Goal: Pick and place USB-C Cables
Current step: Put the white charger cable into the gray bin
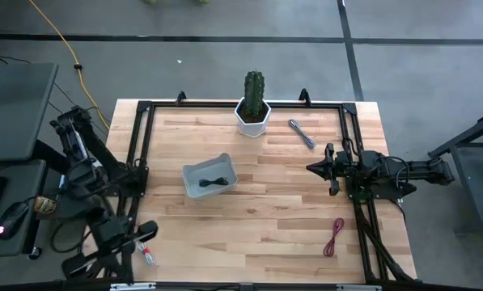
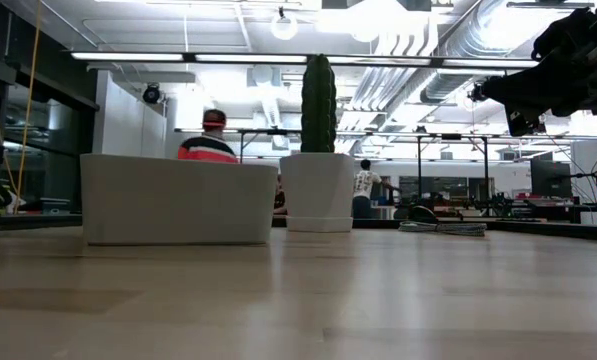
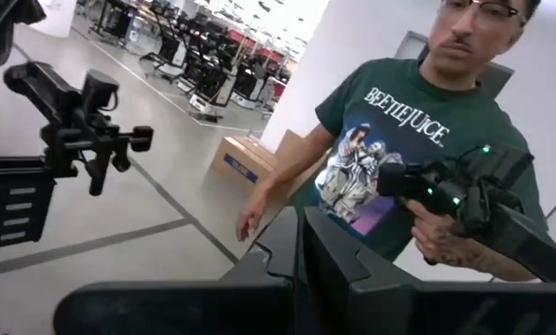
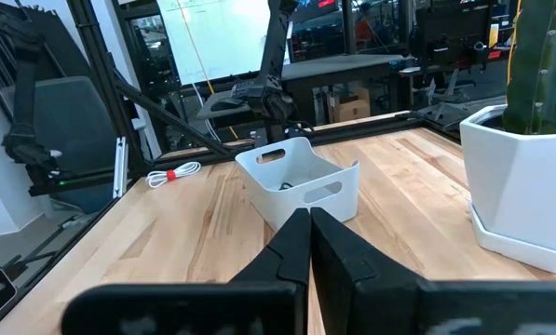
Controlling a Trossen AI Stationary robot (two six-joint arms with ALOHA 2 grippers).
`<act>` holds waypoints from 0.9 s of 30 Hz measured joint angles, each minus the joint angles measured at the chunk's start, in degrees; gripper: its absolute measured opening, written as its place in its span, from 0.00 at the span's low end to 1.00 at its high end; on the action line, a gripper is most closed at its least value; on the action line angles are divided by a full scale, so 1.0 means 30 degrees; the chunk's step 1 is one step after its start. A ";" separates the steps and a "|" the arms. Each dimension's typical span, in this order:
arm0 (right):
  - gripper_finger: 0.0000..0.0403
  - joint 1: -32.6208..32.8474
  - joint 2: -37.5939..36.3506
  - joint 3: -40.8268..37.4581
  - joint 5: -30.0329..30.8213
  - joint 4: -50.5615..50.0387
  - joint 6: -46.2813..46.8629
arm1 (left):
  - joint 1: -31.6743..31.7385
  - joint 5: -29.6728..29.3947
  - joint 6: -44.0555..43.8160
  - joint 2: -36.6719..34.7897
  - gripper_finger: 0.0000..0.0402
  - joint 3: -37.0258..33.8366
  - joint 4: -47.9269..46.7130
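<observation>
Right claw [image 1: 312, 168] closed, empty, over counter [image 1: 290, 234] at 3 o'clock; left claw [image 3: 301, 244] closed, empty, off counter at 8.

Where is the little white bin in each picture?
High view: white bin mid-table, left of centre, black cable inside.
Low view: bin at left.
Left wrist view: not in it.
Right wrist view: bin at centre.
Shared landmark: potted cactus.
</observation>
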 joint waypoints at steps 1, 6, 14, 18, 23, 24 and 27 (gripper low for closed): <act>0.00 0.0000 0.0000 -0.0001 0.0000 0.0002 0.0000 | -0.0192 -0.0355 0.0007 0.0000 0.00 0.0000 -0.0011; 0.00 0.0007 0.0000 -0.0003 -0.0002 0.0000 0.0000 | -0.0679 -0.1610 0.1058 0.0000 0.00 0.0000 -0.0714; 0.00 0.0006 0.0000 -0.0003 -0.0001 0.0000 0.0000 | -0.0721 0.0056 -0.0486 0.0134 0.00 0.0000 -0.9408; 0.00 0.0000 0.0000 0.0000 -0.0003 0.0000 0.0000 | -0.0728 0.0751 -0.0548 0.0537 0.00 0.0000 -1.3359; 0.00 0.0000 0.0000 -0.0003 -0.0007 0.0000 0.0000 | -0.0721 0.1206 0.1199 0.1772 0.00 0.0000 -1.6845; 0.00 0.0000 0.0000 0.0000 -0.0004 0.0000 0.0000 | -0.0721 0.1354 0.1650 0.2150 0.00 0.0000 -1.7289; 0.00 0.0004 0.0000 0.0004 -0.0003 0.0000 0.0000 | -0.0717 0.2563 0.2916 0.3491 0.00 0.0000 -1.8039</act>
